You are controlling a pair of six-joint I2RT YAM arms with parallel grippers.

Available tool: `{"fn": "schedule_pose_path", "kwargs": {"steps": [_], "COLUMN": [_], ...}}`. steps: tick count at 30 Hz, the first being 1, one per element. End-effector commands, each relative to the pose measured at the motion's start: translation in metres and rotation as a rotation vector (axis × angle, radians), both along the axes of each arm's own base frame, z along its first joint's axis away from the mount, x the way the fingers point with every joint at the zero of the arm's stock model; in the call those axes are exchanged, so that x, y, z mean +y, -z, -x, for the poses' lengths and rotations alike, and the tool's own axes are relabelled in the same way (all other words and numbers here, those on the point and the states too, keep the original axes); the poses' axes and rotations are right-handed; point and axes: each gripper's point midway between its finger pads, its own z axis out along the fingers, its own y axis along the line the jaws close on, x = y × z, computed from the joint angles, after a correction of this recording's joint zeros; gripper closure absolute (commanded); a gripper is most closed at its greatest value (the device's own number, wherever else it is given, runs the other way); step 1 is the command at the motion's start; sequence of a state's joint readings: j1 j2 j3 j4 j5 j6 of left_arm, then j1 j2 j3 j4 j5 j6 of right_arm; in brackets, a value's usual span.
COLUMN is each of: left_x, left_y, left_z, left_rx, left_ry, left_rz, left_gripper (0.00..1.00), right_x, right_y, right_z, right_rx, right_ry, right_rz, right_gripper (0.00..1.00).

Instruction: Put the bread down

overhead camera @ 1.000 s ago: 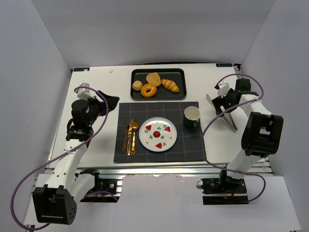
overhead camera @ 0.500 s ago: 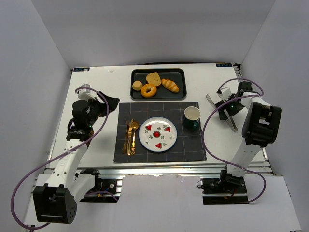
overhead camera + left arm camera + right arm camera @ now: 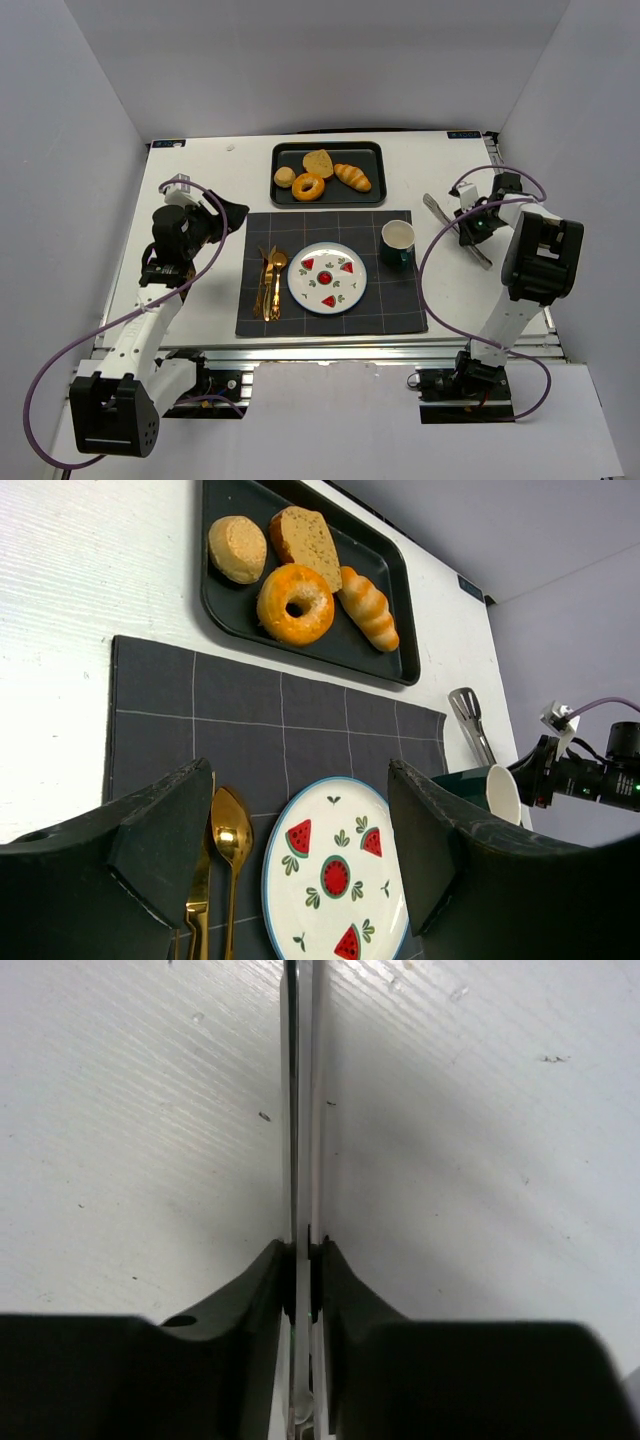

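Left side: the left claw (image 3: 300, 830) hangs beside the far-left corner of the placemat (image 3: 395, 300). Its jaws are spread wide and hold nothing. We note almost no change here over the last second.

Centre: the gold cutlery (image 3: 270, 283) and the watermelon plate (image 3: 327, 277) sit on the placemat, and the plate is bare. The bread (image 3: 318, 162) is all still in the black tray (image 3: 375, 160) at the far side of the counter (image 3: 460, 310). We count a bun, a doughnut, a slice and a croissant, and none has moved. The cup (image 3: 398, 240) stands at the placemat's right edge.

Right side: this is where the change is. The right arm has dropped and tucked in toward the tongs (image 3: 468, 712). The right claw (image 3: 303, 1255) now pinches them, jaws narrow, the two blades squeezed nearly together.

Reading: the tool is gripped but appears to be still lying on the counter. We judge the lift and the reach to the tray are still to do.
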State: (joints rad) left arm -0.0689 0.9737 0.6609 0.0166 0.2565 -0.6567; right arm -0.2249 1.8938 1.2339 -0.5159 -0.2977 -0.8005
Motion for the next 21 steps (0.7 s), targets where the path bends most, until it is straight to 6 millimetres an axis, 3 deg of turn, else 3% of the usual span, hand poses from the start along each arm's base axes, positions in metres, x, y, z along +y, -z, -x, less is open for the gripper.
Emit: {"fn": "schedule_pose_path", "kwargs": {"steps": [1,4,9,12,14,15,17,21], "left_x": [-0.001,0.0,-0.001,-0.001,-0.002,-0.002,-0.001,0.0], "left_y": [-0.019,-0.023,-0.025,-0.025,-0.026,-0.029,-0.031,-0.034], "left_z": [-0.001,0.001,0.001,0.002,0.002,0.002,0.003,0.006], "left_rx": [-0.045,-0.055,-0.058,-0.059,-0.06,-0.067,-0.073,-0.082], "left_ry": [0.014,0.012,0.011,0.012,0.013,0.011,0.008,0.0], "left_rz": [-0.01,-0.007,-0.002,0.006,0.01,0.017,0.019,0.026], "left_gripper": [0.2,0.2,0.2,0.2,0.2,0.2,0.2,0.2], "right_x": [0.006,0.024,0.078,0.117,0.131,0.158,0.181,0.207], "right_y": [-0.032,-0.09,-0.165,-0.196,-0.205,-0.215,-0.222,-0.24], "right_z": [-0.015,-0.037,-0.057,-0.064,-0.065,-0.063,-0.063,-0.069], "right_rx": [-0.075,-0.189,-0.292,-0.351,-0.356,-0.368,-0.379,-0.406], "right_ry": [-0.008,-0.063,-0.156,-0.228,-0.244,-0.293,-0.335,-0.367], "right_rz": [-0.042,-0.093,-0.183,-0.209,-0.233,-0.25,-0.268,-0.303], "right_gripper": [0.81,0.83,0.73,0.67,0.63,0.61,0.6,0.58]}}
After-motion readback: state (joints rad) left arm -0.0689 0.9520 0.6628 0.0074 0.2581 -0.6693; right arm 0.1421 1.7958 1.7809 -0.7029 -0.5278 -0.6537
